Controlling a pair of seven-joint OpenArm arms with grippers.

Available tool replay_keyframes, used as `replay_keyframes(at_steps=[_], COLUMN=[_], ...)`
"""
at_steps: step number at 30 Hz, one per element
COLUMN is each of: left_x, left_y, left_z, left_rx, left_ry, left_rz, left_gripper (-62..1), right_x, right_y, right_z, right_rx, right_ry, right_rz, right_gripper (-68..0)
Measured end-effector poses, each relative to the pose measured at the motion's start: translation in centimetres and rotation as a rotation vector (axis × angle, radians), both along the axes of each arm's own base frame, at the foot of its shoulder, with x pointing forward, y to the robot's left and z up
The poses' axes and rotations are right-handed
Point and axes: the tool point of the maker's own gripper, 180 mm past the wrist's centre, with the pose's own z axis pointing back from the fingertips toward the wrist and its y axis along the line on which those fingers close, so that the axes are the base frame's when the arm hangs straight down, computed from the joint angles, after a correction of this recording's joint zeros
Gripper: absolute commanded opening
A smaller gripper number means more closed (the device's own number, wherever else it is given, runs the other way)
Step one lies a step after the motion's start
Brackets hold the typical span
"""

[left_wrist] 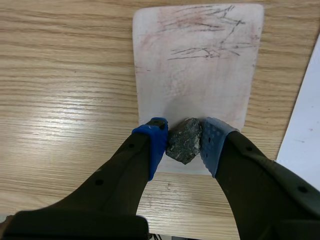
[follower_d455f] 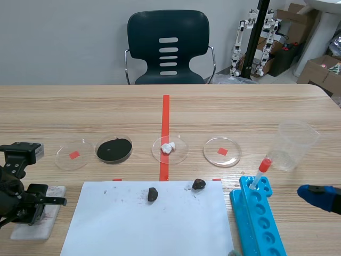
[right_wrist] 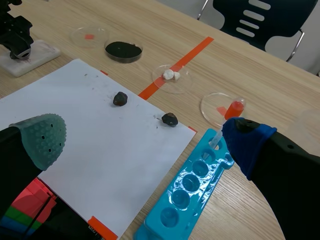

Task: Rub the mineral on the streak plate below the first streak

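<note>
At the table's near left corner the white streak plate point(left_wrist: 200, 85) lies flat. The left gripper point(left_wrist: 186, 137) is over its near end, with both blue pads clamped on the dark grey mineral point(left_wrist: 184, 141). The far half of the plate already carries marks: a reddish smear point(left_wrist: 192, 17) and thin dark scratches point(left_wrist: 205, 50). The band between those marks and the mineral is bare, so the new streak does not look made yet. Whether the mineral touches the plate or sits just above it, I cannot tell. So the pick-up and the carry to the plate look done. What is left is pressing down and dragging the mineral across the bare band beneath the existing marks.

Just right of the plate, along the near edge, lies a white paper sheet point(follower_d455f: 154, 224) with two dark stones point(follower_d455f: 153, 194) near its far edge. A row of petri dishes point(follower_d455f: 114, 149) sits beyond it across the table's middle. Further right is a blue tube rack point(follower_d455f: 258, 218) with a clear plastic cup point(follower_d455f: 294, 144) behind it. At the near right edge the right gripper point(follower_d455f: 319, 197) hangs with fingers spread wide and nothing between them, taking no part.
</note>
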Motion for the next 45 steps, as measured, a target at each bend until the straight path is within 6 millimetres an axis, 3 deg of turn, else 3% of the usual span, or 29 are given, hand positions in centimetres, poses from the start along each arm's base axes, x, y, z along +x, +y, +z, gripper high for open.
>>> replay_keyframes(at_steps=[8, 22, 29, 33, 38, 42, 45], left_x=[0.0, -0.3, 0.7, 2.9, 5.4, 5.6, 5.2], left_y=[0.9, -4.2, -4.0, -4.4, -4.8, -4.9, -4.3], left_z=[0.1, 0.0, 0.2, 2.5, 7.9, 11.2, 12.4], left_rx=[0.043, -0.273, -0.247, -0.227, -0.186, -0.167, -0.129], left_ry=[-0.001, 0.019, -0.077, -0.278, -0.549, -0.658, -0.7], left_rz=[0.01, -0.057, -0.078, -0.122, -0.179, -0.201, -0.21], left_gripper=[-49.4, -49.4, -49.3, -49.3, -49.3, -49.3, -49.3], right_x=[0.0, 0.0, 0.0, 0.0, 0.0, 0.0, 0.0], right_y=[0.0, 0.0, 0.0, 0.0, 0.0, 0.0, 0.0], right_z=[0.0, 0.0, 0.0, 0.0, 0.0, 0.0, 0.0], right_rx=[0.0, 0.0, 0.0, 0.0, 0.0, 0.0, 0.0], right_ry=[0.0, 0.0, 0.0, 0.0, 0.0, 0.0, 0.0], right_rz=[0.0, 0.0, 0.0, 0.0, 0.0, 0.0, 0.0], right_gripper=[0.4, 0.4, 0.4, 0.4, 0.4, 0.4, 0.4])
